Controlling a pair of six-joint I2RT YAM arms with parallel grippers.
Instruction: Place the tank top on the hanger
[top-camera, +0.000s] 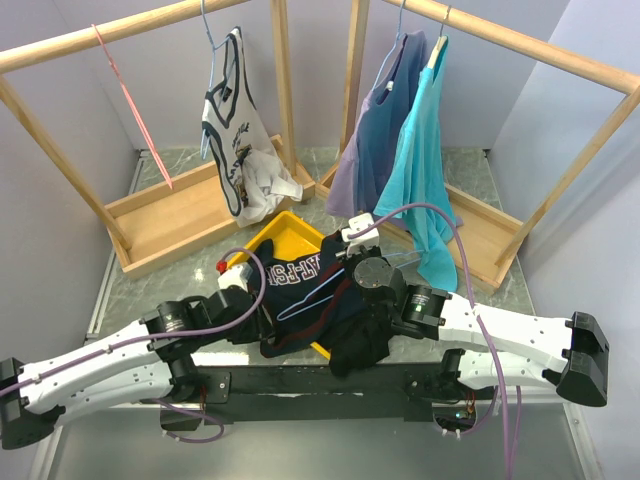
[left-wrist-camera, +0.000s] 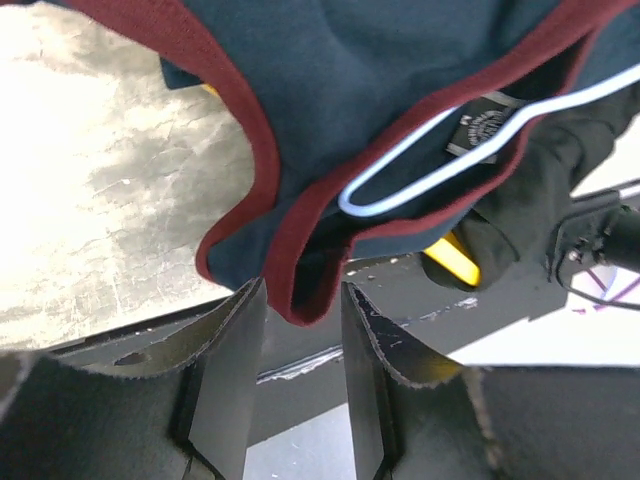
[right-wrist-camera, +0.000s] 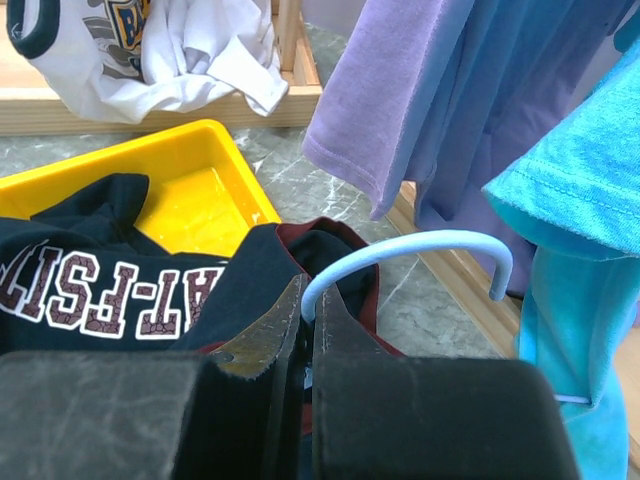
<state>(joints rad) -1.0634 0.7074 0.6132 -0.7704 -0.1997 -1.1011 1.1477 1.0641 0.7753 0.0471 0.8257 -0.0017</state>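
The navy tank top (top-camera: 300, 272) with maroon trim and white lettering lies bunched between the arms, partly over a yellow tray. The light-blue wire hanger (top-camera: 316, 293) runs through it. In the right wrist view my right gripper (right-wrist-camera: 312, 298) is shut on the hanger (right-wrist-camera: 420, 243) just below its hook, above the lettered chest of the tank top (right-wrist-camera: 100, 290). In the left wrist view my left gripper (left-wrist-camera: 303, 300) is open, and a maroon-trimmed strap loop of the tank top (left-wrist-camera: 400, 60) hangs between its fingertips. One rounded end of the hanger (left-wrist-camera: 430, 170) shows inside the fabric.
The yellow tray (top-camera: 285, 232) sits behind the arms. Two wooden racks stand at the back: a white tank top (top-camera: 235, 140) and a pink hanger (top-camera: 135, 105) on the left, purple-blue (top-camera: 385, 130) and teal (top-camera: 425, 170) shirts on the right. A black garment (top-camera: 355, 345) hangs under the right wrist.
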